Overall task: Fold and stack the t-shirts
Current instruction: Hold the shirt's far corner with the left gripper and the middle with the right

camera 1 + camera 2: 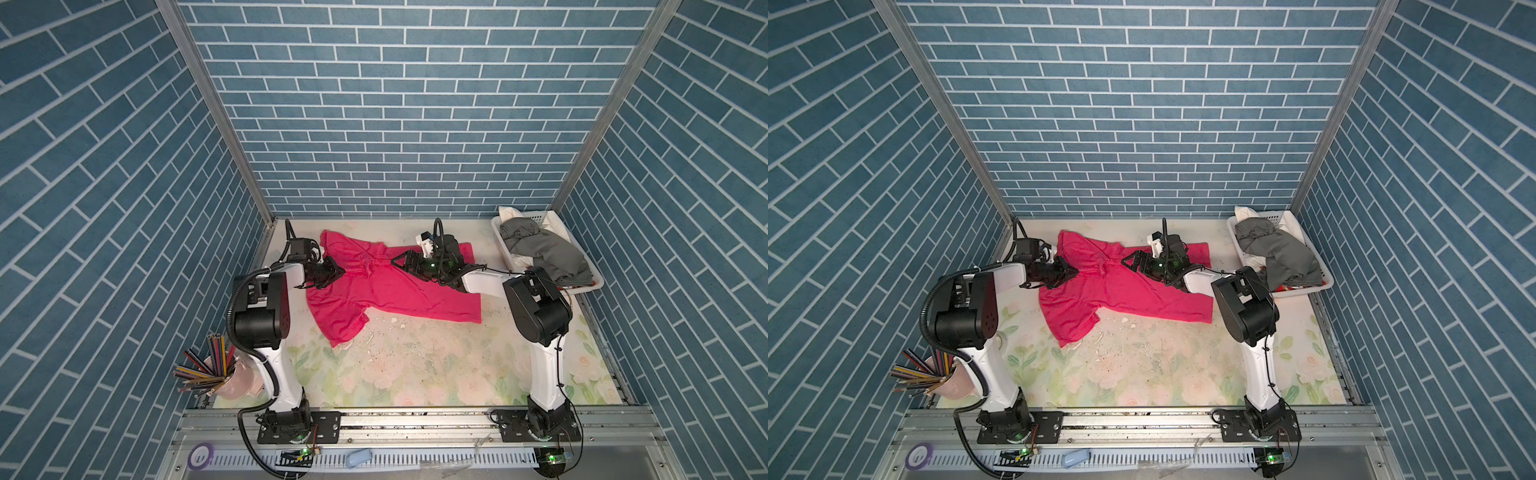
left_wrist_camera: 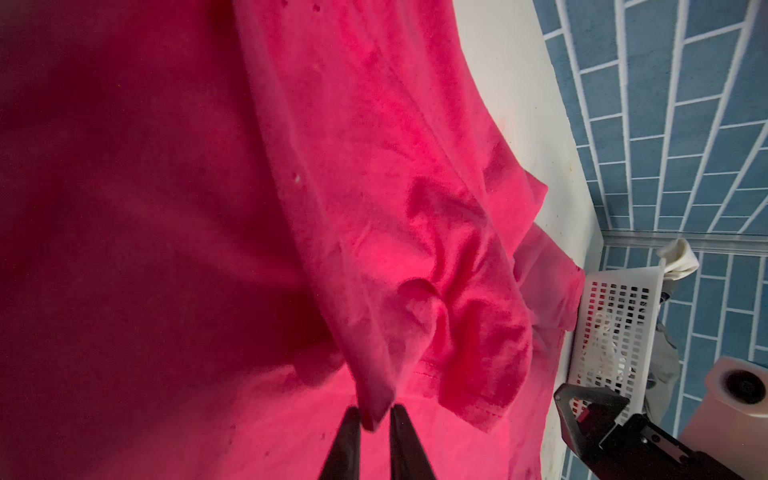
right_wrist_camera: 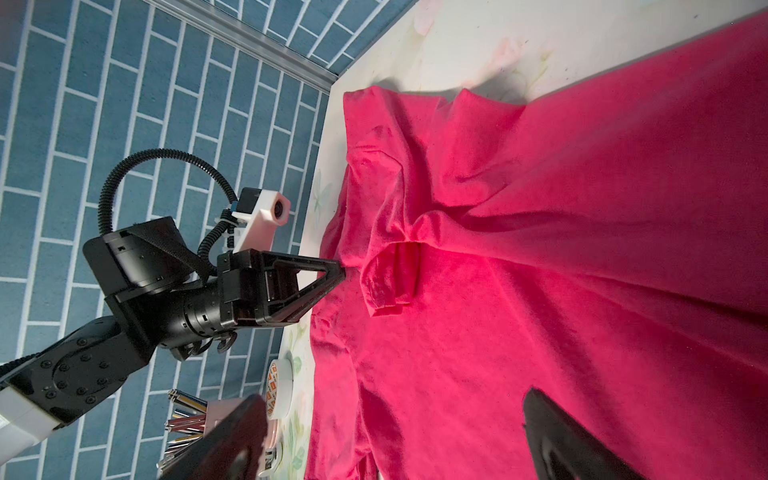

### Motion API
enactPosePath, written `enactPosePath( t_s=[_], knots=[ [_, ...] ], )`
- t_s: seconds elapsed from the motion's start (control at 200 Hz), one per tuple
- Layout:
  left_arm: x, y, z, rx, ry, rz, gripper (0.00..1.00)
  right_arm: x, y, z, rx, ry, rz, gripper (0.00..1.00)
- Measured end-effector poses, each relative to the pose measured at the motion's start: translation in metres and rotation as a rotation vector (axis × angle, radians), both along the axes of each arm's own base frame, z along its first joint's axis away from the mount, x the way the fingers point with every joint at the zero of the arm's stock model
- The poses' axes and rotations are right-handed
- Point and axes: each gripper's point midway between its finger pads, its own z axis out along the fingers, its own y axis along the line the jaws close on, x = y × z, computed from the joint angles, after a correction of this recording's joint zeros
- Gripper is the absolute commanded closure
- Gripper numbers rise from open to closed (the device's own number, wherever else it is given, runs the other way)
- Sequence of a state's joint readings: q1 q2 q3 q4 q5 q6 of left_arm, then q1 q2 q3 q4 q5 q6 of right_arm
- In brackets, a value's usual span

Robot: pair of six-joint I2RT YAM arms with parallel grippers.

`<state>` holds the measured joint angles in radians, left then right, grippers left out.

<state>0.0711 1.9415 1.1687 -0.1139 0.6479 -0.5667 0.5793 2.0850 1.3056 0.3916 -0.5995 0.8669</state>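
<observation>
Main risk: losing the pink t-shirt (image 1: 395, 293) out of the left gripper (image 2: 374, 413) on any pull, with only a small peaked ridge of fabric caught near the fingertips, not a deep bite. Second risk: dragging instead of spreading, with most of the cloth lying on the table (image 1: 436, 365) and bunched into a knot of wrinkles around the middle; likely to tighten that bunch if pulled from one side only. Third: one layer or two in the pinch, impossible to tell from the wrist view, so possibly lifting just the top layer and twisting the shirt. Also worth watching: right gripper (image 3: 395, 397) low over the cloth, prone to snag or pin fabric if dropped blind. Fingers: left pair nearly together, clamped on that pink fold, cloth touching both inner faces. Right pair spread wide, holding nothing, poised above the shirt's body, no contact apparent. Shirt location: crumpled across the far half of the table between both arms, one flap trailing toward the near-left. Other shirts, grey t-shirt (image 1: 544, 249) on top, heaped in the basket (image 1: 582, 289) at far right, well apart from the grip. Nothing folded or stacked yet, by the look of it.
</observation>
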Motion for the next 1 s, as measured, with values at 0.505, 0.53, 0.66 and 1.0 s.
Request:
enactPosePath(
  t_s=[0.505, 0.53, 0.66, 1.0],
  knots=[
    [-0.008, 0.017, -0.016, 0.126, 0.054, 0.034, 0.84, -0.002, -0.002, 0.002, 0.02, 0.0, -0.004, 0.03],
    [-0.006, 0.017, -0.016, 0.129, 0.05, 0.033, 0.84, -0.002, -0.002, 0.001, 0.021, 0.001, -0.003, 0.04],
    [0.004, 0.017, -0.014, 0.14, 0.032, 0.028, 0.82, -0.002, -0.003, 0.001, 0.022, 0.001, -0.005, 0.04],
    [0.017, 0.018, -0.022, 0.151, 0.027, 0.018, 0.69, 0.0, -0.004, 0.004, 0.036, -0.006, -0.005, 0.04]
  ],
)
